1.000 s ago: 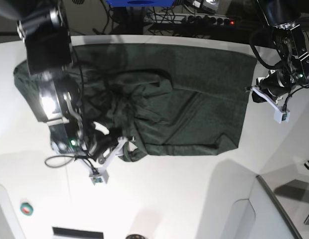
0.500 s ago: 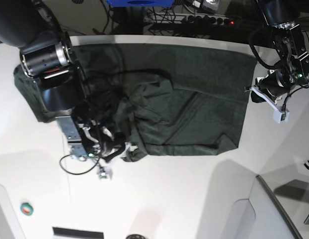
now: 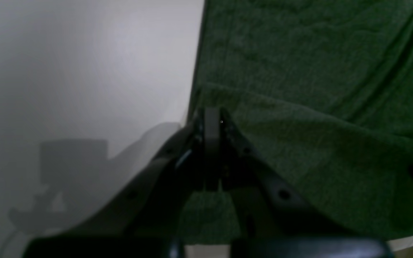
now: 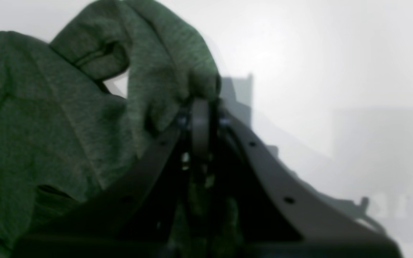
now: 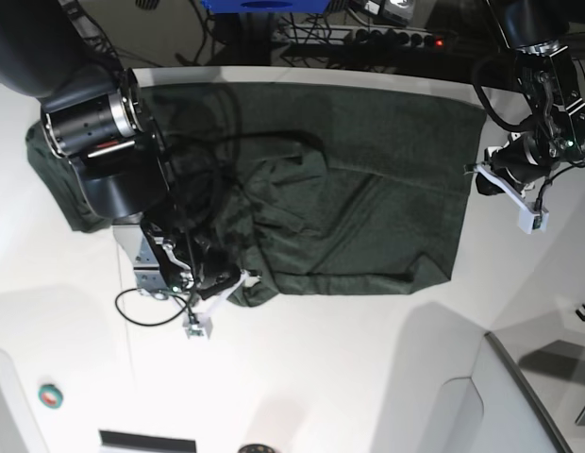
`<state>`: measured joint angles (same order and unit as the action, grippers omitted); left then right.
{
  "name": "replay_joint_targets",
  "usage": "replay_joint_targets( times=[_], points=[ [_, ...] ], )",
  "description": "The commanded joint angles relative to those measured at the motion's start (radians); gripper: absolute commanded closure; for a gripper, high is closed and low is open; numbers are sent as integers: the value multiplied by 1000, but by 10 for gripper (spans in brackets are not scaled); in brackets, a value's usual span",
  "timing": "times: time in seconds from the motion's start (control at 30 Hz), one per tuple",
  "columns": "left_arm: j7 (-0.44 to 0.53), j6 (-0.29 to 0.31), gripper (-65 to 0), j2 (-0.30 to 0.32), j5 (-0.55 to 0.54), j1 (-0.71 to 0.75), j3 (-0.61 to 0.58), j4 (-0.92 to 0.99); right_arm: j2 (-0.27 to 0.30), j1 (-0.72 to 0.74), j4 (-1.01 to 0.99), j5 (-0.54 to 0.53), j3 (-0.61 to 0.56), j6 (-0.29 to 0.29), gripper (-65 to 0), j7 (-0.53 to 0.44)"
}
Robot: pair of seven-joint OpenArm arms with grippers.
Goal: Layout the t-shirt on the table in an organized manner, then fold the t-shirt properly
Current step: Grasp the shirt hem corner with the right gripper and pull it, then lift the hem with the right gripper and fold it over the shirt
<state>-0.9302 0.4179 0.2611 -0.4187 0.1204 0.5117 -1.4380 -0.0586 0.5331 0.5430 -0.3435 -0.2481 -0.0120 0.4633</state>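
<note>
The dark green t-shirt point(image 5: 368, 189) lies spread across the back of the white table point(image 5: 321, 377), smooth on the right and bunched into folds at the lower left. My right gripper point(image 5: 238, 280) is at that bunch, by the shirt's near edge. In the right wrist view the right gripper point(image 4: 200, 104) is shut on a rolled fold of the t-shirt point(image 4: 48, 125). My left gripper point(image 5: 476, 177) sits at the shirt's right edge. In the left wrist view the left gripper point(image 3: 212, 113) is shut on the edge of the t-shirt point(image 3: 317, 71), and a ridge of cloth runs off from it.
A small round teal and red thing point(image 5: 50, 395) lies at the front left. A dark seam point(image 5: 528, 392) crosses the table's front right corner. A cable loop point(image 5: 142, 307) hangs by the right arm. A power strip point(image 5: 387, 38) lies behind the table.
The right arm swung in over the shirt's lower left bunch and its gripper went from open to shut on the cloth. The left arm has not moved.
</note>
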Motion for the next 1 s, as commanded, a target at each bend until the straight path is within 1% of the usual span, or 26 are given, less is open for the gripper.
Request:
replay_joint_targets(
  times=[0.0, 0.03, 0.07, 0.13, 0.2, 0.3, 0.37, 0.53, 0.63, 0.73, 0.87, 0.9, 0.97],
  points=[
    [15, 2, 0, 17, -7, -8, 6, -17, -5, 29, 10, -1, 2, -3, -6, 9],
    [15, 2, 0, 17, -7, -8, 6, -17, -5, 31, 12, -1, 2, -3, -14, 9],
    [15, 2, 0, 17, -7, -8, 6, -17, -5, 34, 19, -1, 2, -3, -2, 9],
    [15, 2, 0, 17, -7, -8, 6, -17, -2, 35, 79, -1, 2, -3, 0, 19],
    [15, 2, 0, 19, -7, -8, 6, -17, 3, 5, 179, -1, 2, -3, 0, 78],
    [15, 2, 0, 22, -6, -8, 6, -17, 26, -55, 369, -1, 2, 2, 0, 153],
    [15, 2, 0, 33, -6, -8, 6, -14, 26, -98, 501, -1, 2, 4, 0, 199],
    [15, 2, 0, 33, -6, -14, 6, -19, 26, -216, 865, -1, -3, -1, 0, 384],
    [15, 2, 0, 33, -6, -18, 6, -19, 18, -287, 1063, -4, -6, -3, 0, 450],
    [15, 2, 0, 33, -6, -20, 6, -19, 16, -330, 1213, -4, -7, -4, 0, 475],
    [15, 2, 0, 33, -6, -20, 6, -19, 18, -376, 1328, -6, -7, -6, 0, 467],
    [15, 2, 0, 33, -6, -20, 6, -19, 19, -384, 1342, -6, -7, -13, 0, 464],
    [13, 2, 0, 33, -6, -20, 6, -19, 19, -397, 1350, -6, -7, -64, 0, 432]
  ],
)
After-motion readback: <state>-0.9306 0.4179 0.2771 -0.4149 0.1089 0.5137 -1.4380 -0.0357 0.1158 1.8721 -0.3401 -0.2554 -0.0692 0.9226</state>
